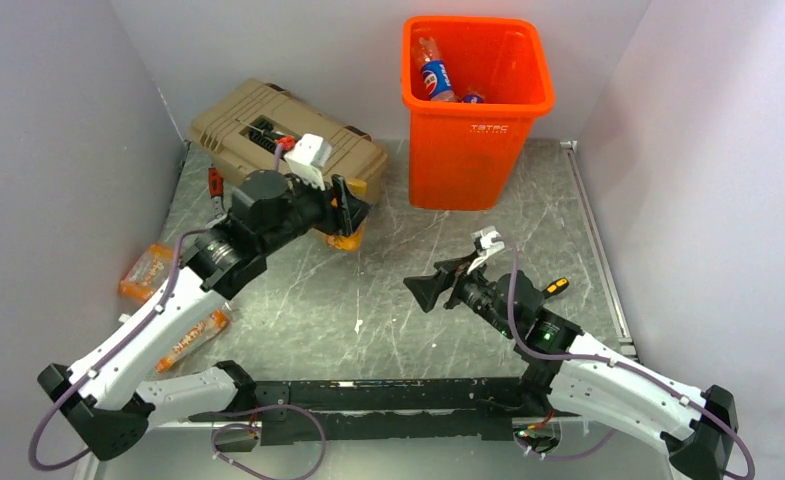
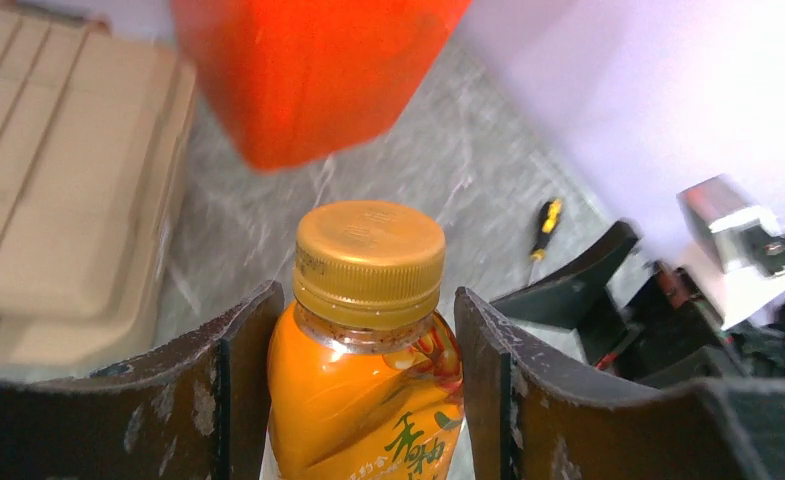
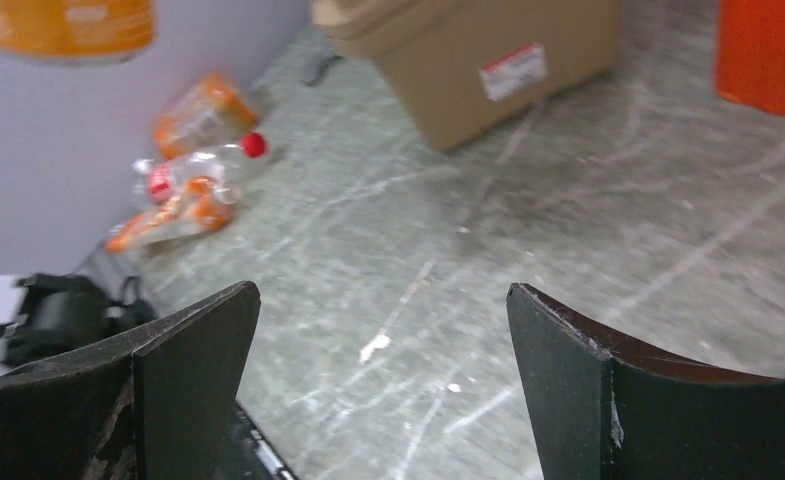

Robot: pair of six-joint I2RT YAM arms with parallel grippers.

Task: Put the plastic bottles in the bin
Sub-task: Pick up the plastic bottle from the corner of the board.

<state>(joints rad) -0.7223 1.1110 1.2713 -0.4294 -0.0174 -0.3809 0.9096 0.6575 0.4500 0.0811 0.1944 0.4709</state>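
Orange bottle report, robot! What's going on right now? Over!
Left gripper shut on orange bottle. Right gripper open, empty. Bin ahead, other bottles inside. Tan toolbox beside the path, not blocking.

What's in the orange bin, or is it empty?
Not empty. From above, the bin holds a blue-labelled bottle leaning in its left corner, with a second bottle partly showing beside it.
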